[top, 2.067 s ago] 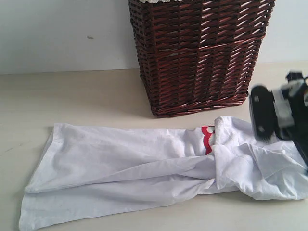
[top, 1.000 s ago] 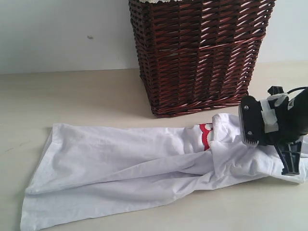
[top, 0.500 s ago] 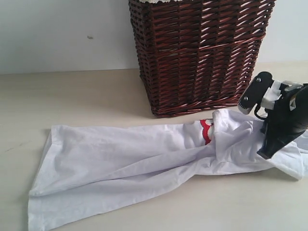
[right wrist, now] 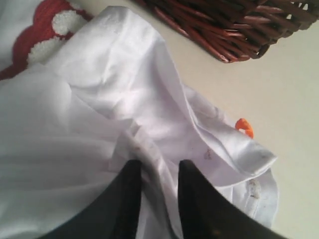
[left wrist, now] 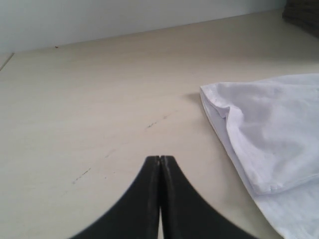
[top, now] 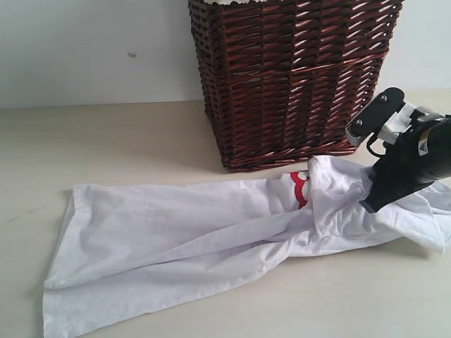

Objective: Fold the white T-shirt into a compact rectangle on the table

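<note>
Across the broad, pale beige matte table [top: 120, 148], just in front of the dark brown wicker basket [top: 289, 84], found the thin white cotton T-shirt [top: 176, 232] lying stretched out lengthwise, already narrowed into a long band but far from a compact rectangle.

Judged it light, limp and quick to wrinkle: no stiffness to hold a fold, likely to drag and bunch on the matte top rather than slide cleanly. Reckoned the best holds to be the doubled edges and corners, meaning the hem end toward the left and the bunched neck end toward the right. Advised pinching through all layers, so as not to lift one ply alone.

Noted the look: broad, smooth folds along the left half, a twisted crease running toward the middle, a heaped and crumpled mass at the right end close by the basket's foot. Spotted fuzzy white lettering edged in red [top: 301, 189] peeking from under a flap, and a small orange neck tag [right wrist: 244, 127] beside the rumpled end.

Saw the right gripper [right wrist: 159, 169] down on that heap, black jaws parted part-way astride a ridge of cloth; could not tell whether pinching it or merely straddling it. Saw the left gripper [left wrist: 159, 162] well above bare table near a corner of the shirt, jaws pressed together, holding nothing.
</note>
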